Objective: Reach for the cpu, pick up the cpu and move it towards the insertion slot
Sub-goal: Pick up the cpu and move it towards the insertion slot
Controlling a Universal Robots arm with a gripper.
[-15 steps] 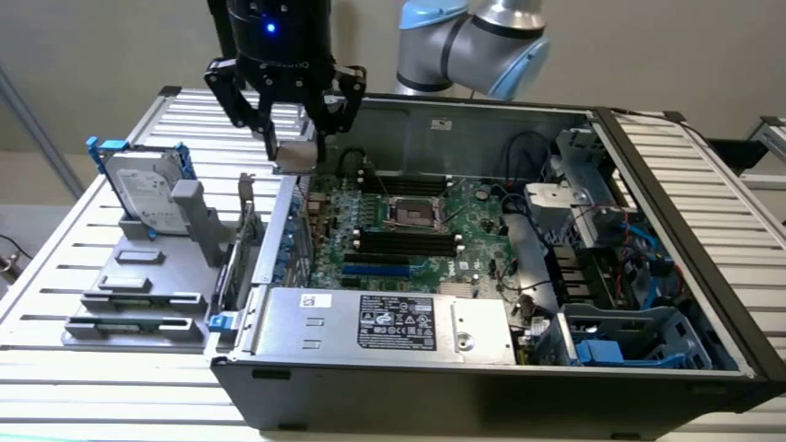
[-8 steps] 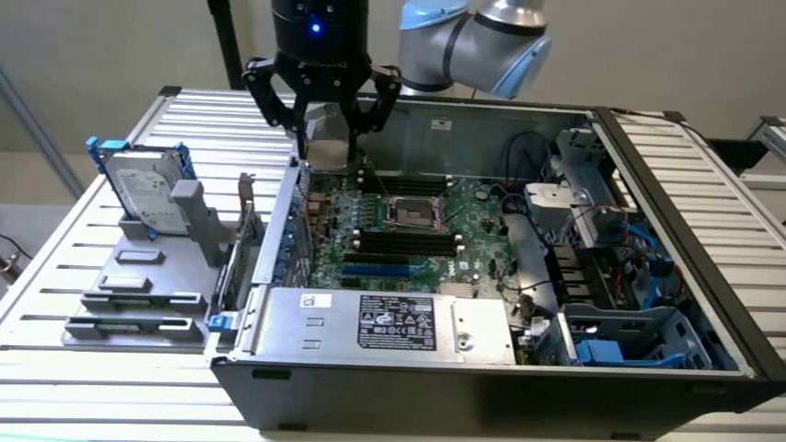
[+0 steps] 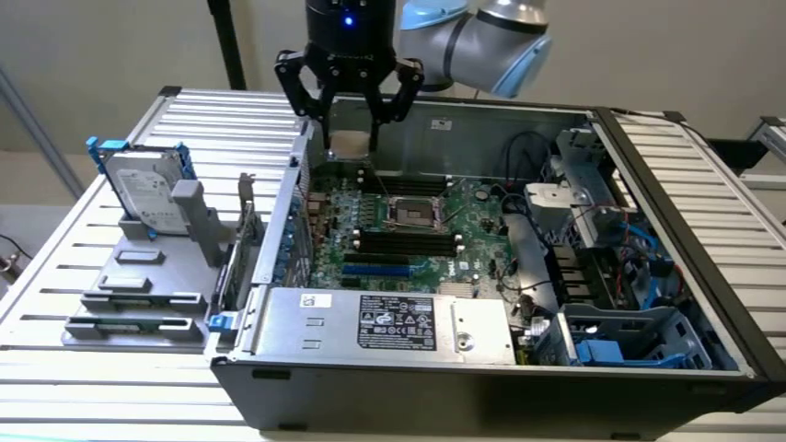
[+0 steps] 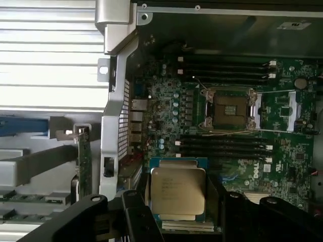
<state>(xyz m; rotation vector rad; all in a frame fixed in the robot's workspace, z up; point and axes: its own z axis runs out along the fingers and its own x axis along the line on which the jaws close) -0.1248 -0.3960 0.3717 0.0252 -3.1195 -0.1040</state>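
Closest to your wrist camera are the black fingers (image 4: 128,214) of the gripper (image 4: 176,222), and clamped between them you have the cpu (image 4: 177,193) — a small flat square chip with a silver-grey metal top and a pale edge, its printed face turned toward the lens. In the exterior view you see the same grip from outside: the gripper (image 3: 350,115) hangs from the arm with its fingers closed on the cpu (image 3: 349,145), which is lifted clear of everything beneath it, over the rear corner of the green motherboard (image 3: 406,226) inside the open black computer case (image 3: 491,387). The square insertion slot (image 3: 413,215) with its open metal frame lies on the board near the chip, toward the exterior view's right and nearer that camera; in the wrist view you find that slot (image 4: 229,107) between two banks of black memory slots (image 4: 224,68). Outward from there, a silver power supply box with a white label (image 3: 393,322) sits at the case's front edge, and blue plastic drive bays (image 3: 627,341) fill the corner on the exterior view's right. Outside the case, on the exterior view's left, a silver hard drive with blue brackets (image 3: 138,189) stands upright in a grey holder (image 3: 135,295) on the slatted metal table (image 3: 74,258) — well apart from the gripper.
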